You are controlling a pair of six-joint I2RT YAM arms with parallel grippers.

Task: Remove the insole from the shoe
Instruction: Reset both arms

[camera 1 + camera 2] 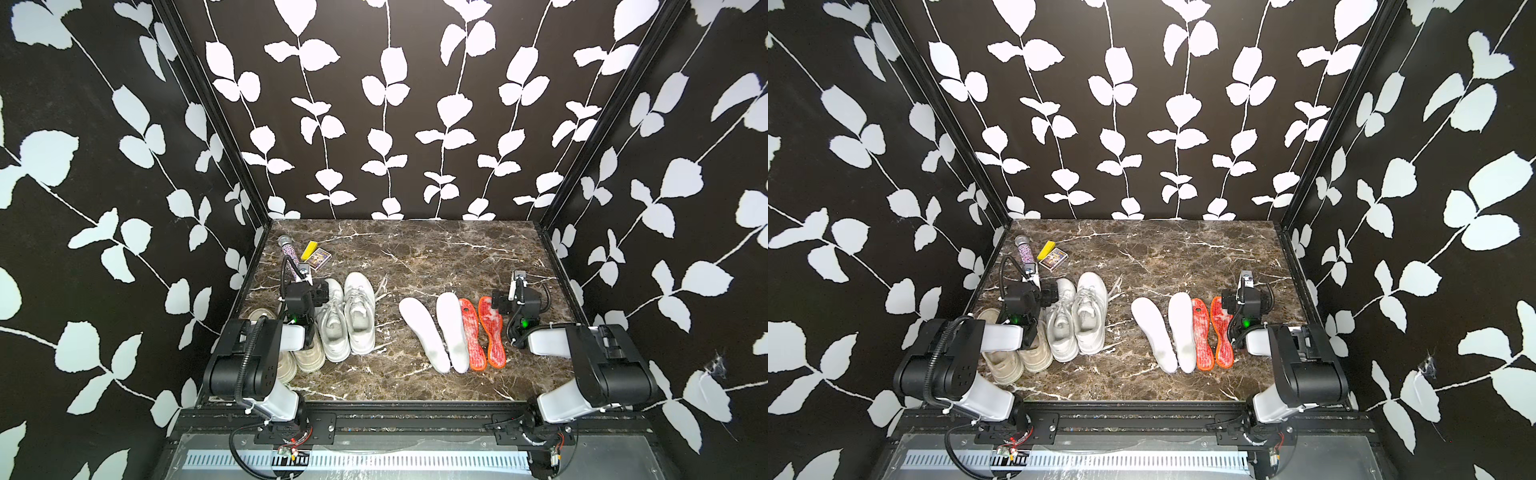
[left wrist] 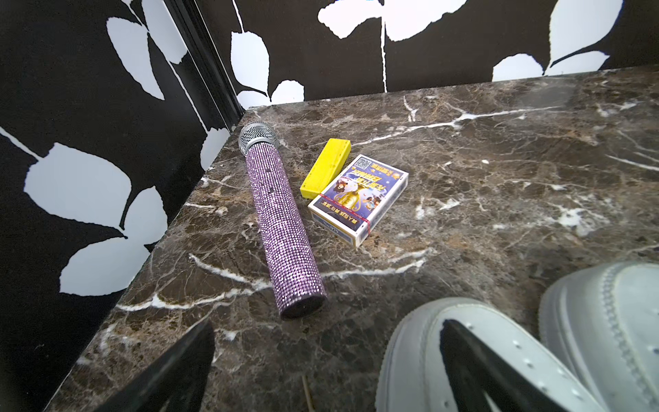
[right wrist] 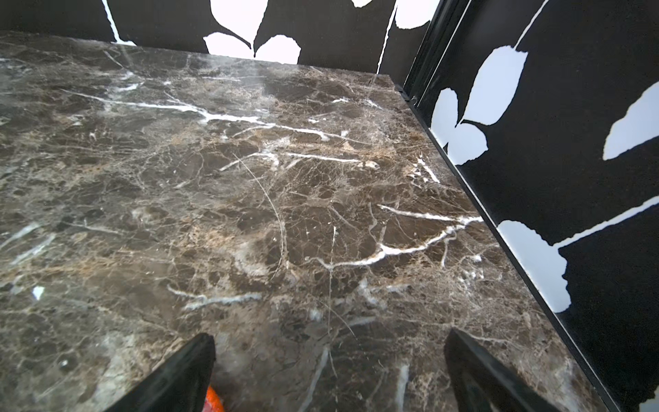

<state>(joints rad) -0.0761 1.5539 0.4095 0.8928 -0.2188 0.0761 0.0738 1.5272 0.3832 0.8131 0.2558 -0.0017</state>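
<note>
A pair of white sneakers point(image 1: 347, 320) stands left of centre on the marble table point(image 1: 415, 257), and a beige pair point(image 1: 299, 361) lies partly hidden under my left arm. To the right, two white insoles point(image 1: 424, 332) and two orange insoles point(image 1: 484, 332) lie flat on the table. My left gripper point(image 2: 328, 342) is open just left of the sneakers' toes, with one finger point(image 2: 467, 360) over a pale shoe toe point(image 2: 420, 342). My right gripper point(image 3: 328, 353) is open over bare marble beside the orange insoles, whose tip point(image 3: 214, 399) shows by one finger. In both top views neither gripper holds anything.
A purple rhinestone microphone point(image 2: 281, 228), a yellow block point(image 2: 326, 167) and a card box point(image 2: 358, 199) lie in the far left corner. Black leaf-patterned walls point(image 1: 395, 104) close the table on three sides.
</note>
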